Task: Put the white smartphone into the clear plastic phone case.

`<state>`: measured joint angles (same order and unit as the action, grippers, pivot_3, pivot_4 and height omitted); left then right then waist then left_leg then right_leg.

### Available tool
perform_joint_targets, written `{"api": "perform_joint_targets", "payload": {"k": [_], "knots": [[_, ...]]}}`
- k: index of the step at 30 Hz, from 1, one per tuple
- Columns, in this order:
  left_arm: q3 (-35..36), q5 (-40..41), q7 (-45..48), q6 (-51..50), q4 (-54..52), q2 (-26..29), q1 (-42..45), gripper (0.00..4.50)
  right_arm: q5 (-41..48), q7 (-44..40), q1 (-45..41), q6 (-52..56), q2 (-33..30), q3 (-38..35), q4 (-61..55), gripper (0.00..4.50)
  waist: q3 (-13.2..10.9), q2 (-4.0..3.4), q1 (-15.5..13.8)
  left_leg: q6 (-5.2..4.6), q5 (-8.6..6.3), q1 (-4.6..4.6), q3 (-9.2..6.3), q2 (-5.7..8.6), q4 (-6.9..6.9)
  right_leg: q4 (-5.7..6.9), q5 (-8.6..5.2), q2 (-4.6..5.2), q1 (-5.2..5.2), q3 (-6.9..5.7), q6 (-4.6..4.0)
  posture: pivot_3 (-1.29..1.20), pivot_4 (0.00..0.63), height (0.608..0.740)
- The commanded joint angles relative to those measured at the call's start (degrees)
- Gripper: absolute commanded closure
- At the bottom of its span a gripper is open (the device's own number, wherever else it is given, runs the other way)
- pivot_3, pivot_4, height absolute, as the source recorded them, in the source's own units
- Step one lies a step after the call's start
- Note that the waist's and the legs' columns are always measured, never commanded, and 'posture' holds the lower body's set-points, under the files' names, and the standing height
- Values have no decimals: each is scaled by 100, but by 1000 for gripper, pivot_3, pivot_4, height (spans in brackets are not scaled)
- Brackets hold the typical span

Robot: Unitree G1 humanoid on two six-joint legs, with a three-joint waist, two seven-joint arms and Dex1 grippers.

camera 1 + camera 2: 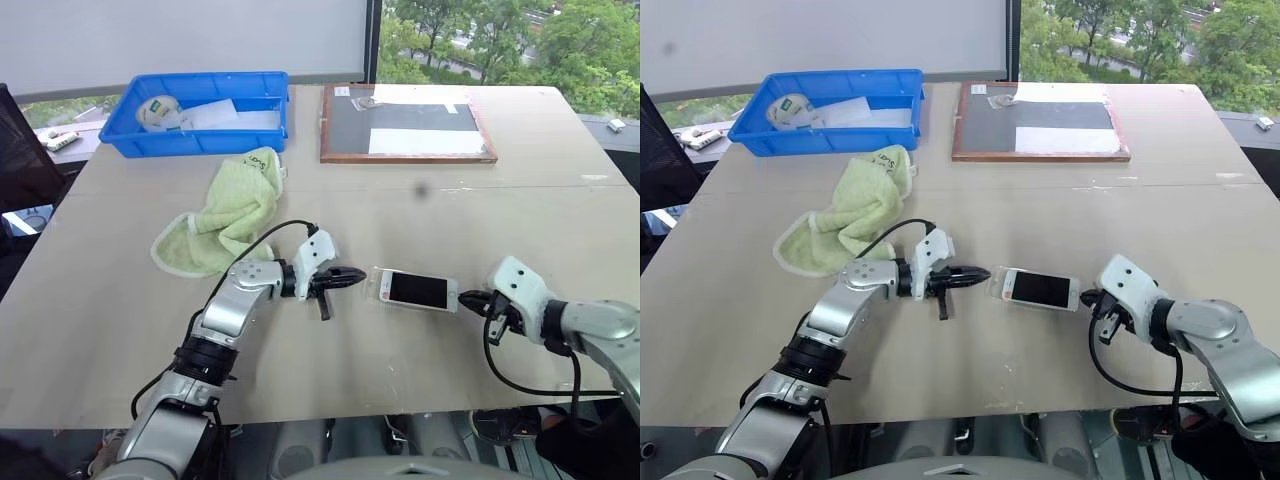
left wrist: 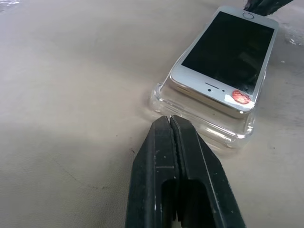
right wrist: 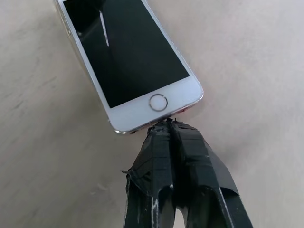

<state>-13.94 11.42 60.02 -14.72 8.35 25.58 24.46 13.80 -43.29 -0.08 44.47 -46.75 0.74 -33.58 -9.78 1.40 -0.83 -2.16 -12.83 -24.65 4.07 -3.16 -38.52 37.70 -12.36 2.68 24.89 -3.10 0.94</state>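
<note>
The white smartphone (image 1: 417, 290) lies screen up in the middle of the table, resting on top of the clear plastic phone case (image 2: 203, 122), whose rim sticks out past the phone's speaker end. My left gripper (image 1: 355, 274) is shut, its tip right at that end of the case (image 1: 379, 282). My right gripper (image 1: 468, 298) is shut too, its tip against the phone's home-button end (image 3: 158, 102). The phone (image 2: 224, 59) carries a small red sticker near the speaker. Neither gripper holds anything.
A light green cloth (image 1: 222, 216) lies left of the left arm. A blue bin (image 1: 203, 108) stands at the back left, a wooden-framed board (image 1: 405, 123) at the back. The table's front edge runs close below both arms.
</note>
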Motion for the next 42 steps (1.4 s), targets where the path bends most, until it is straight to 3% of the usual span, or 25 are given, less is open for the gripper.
{"api": "perform_joint_targets", "payload": {"k": [1,16,23,30,34,39,42], "knots": [[-63,-73,-3,3,-132,12,-2,4500,-37,3,-151,-164,-30,98,-57,4482,0,0,1,0,0,1,0,0,0,1,0,0,0,0,0,0,150,740],[-123,-186,136,239,-29,-12,-140,4500,-336,-259,-1254,-163,210,1414,180,4482,2,1,39,0,0,9,4,-1,0,6,1,-3,-1,3,-1,0,150,740],[-76,-152,121,101,-219,9,-251,4500,-400,-441,-1425,-190,347,1676,276,4482,8,6,154,0,0,30,5,-9,1,17,0,-6,-11,8,-2,0,150,740],[392,111,113,-48,-292,149,-299,4500,-169,-413,-1061,-41,222,964,40,4482,8,7,153,1,0,34,11,-11,10,17,0,-6,-10,14,-2,0,150,740],[689,785,550,-447,-596,286,-190,4500,241,-435,-653,27,162,200,-205,4482,7,7,143,1,0,18,10,-10,12,14,0,-6,2,13,0,0,150,740],[421,952,830,-739,-757,304,-15,4500,860,-354,-477,197,323,-384,-506,4482,7,7,87,0,0,7,7,-3,8,6,1,2,4,11,0,0,150,740],[175,743,815,-627,-557,188,71,4500,948,-175,-591,288,452,-245,-540,4482,7,7,43,0,0,8,6,-2,6,3,0,2,0,10,0,0,150,740]]}}
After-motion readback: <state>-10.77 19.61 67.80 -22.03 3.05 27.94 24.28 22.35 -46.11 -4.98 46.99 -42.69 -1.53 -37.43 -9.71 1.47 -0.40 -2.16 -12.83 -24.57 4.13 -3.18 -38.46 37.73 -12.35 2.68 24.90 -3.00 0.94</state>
